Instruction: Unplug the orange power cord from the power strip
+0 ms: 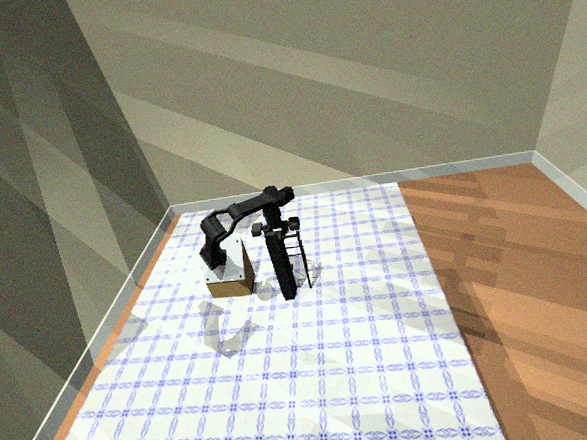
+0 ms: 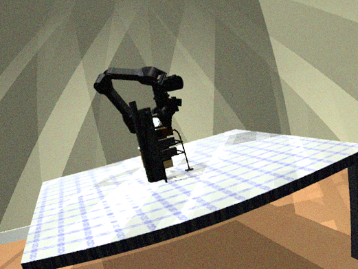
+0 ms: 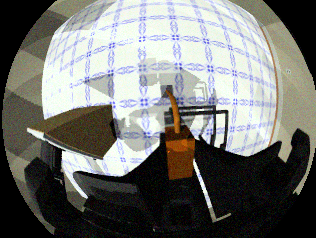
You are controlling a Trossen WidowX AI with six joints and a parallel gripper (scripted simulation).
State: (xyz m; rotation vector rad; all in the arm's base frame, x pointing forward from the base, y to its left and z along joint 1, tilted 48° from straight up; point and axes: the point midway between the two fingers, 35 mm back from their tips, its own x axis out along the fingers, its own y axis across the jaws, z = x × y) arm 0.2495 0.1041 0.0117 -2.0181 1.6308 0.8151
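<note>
The black power strip [image 1: 281, 264] [image 2: 149, 148] stands upright on the table. The orange plug [image 2: 163, 131] [image 3: 180, 154] is at its upper part, against the strip's side, above two black plugs. Its cord [image 3: 175, 107] bends out and down; in the exterior view it looks dark. My gripper [image 2: 167, 128] [image 3: 179, 145] points down at the plug, with one dark finger on each side of it in the wrist view, and is open around the orange plug. In the top view the plug is hidden behind the arm and strip. The contact at the socket is not clear.
Two black plugs [image 2: 166, 143] [image 2: 168, 154] sit below the orange one, with thin dark cords [image 1: 304, 260] [image 2: 185, 154] beside the strip. A wooden box with a white top [image 1: 231, 288] [image 3: 85, 132] stands by the arm's base. The patterned table [image 1: 294, 392] [image 2: 116, 222] lies beneath.
</note>
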